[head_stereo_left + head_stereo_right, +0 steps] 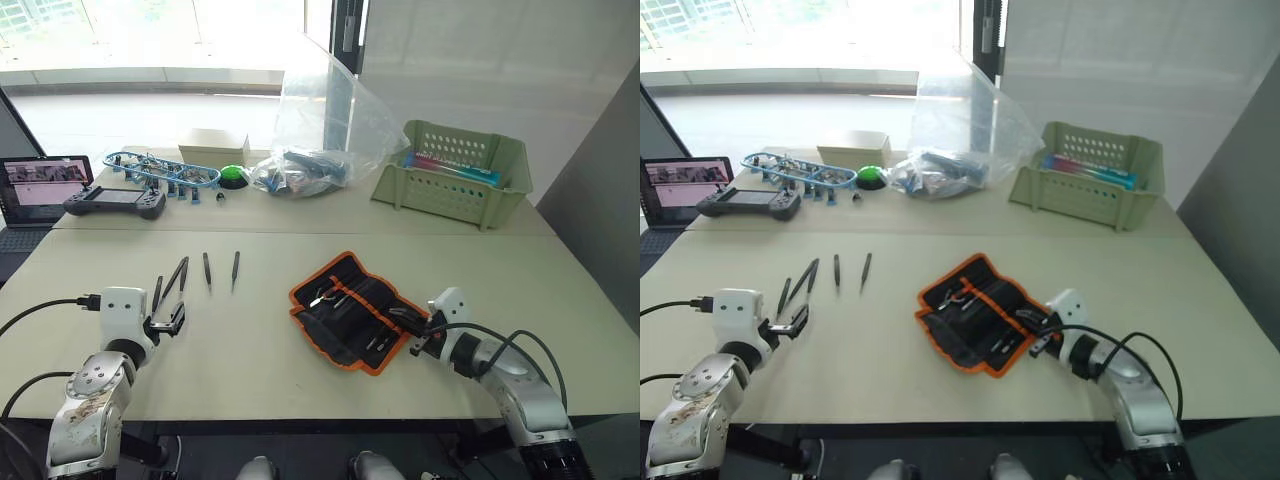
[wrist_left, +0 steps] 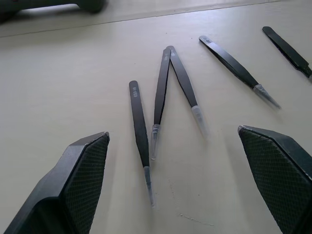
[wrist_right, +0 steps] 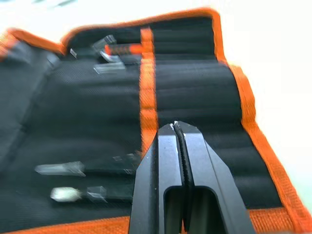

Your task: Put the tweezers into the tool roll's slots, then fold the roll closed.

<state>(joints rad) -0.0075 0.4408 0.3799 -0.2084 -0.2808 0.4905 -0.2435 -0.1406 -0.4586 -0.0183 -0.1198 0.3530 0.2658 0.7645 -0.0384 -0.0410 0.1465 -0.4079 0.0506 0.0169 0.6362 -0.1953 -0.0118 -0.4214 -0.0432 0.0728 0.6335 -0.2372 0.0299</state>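
Right wrist view | tool roll (image 3: 195, 92) open | slots (image 3: 190, 73) hold tools

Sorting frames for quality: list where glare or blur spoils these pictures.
Left eye view: window glare whitens the top, hazing the plastic bag. Right wrist view: the tool roll is smeared and soft. Left wrist view: the tweezers are crisp, with soft shadows.

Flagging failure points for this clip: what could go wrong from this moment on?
The left gripper is open over the tweezers, three of which lie close together, two touching at one end; closing may catch two at once. The right gripper is shut over the tool roll and may shift the fabric.
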